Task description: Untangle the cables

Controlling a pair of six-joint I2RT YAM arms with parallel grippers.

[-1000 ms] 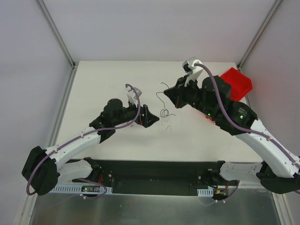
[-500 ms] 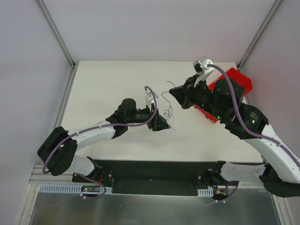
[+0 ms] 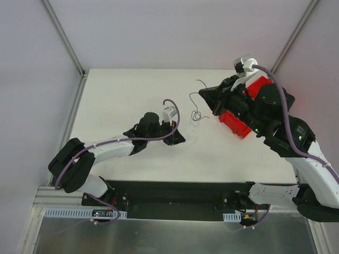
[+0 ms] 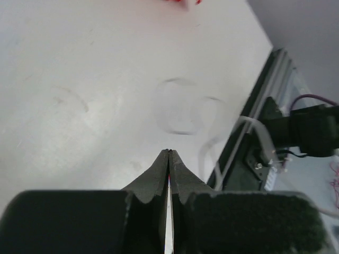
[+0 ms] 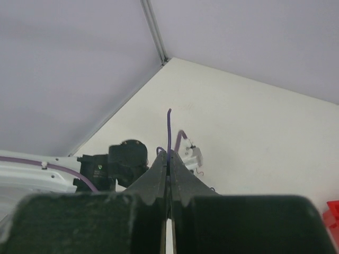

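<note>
White arm links (image 3: 108,150), black joint housings (image 3: 150,123), purple cables (image 3: 170,103) along arms, green LEDs (image 3: 300,136)

**Counts on the table**

You have two grippers, the left gripper (image 3: 180,139) and the right gripper (image 3: 202,96). There is one red bin (image 3: 262,84). You can tell two thin cables apart: one purple cable (image 5: 169,127) and one whitish cable (image 4: 180,131).

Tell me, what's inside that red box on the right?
Nothing inside can be seen: the right arm crosses over the red box and covers its opening. Only red walls show on either side. The cables are outside it, to its left.
</note>
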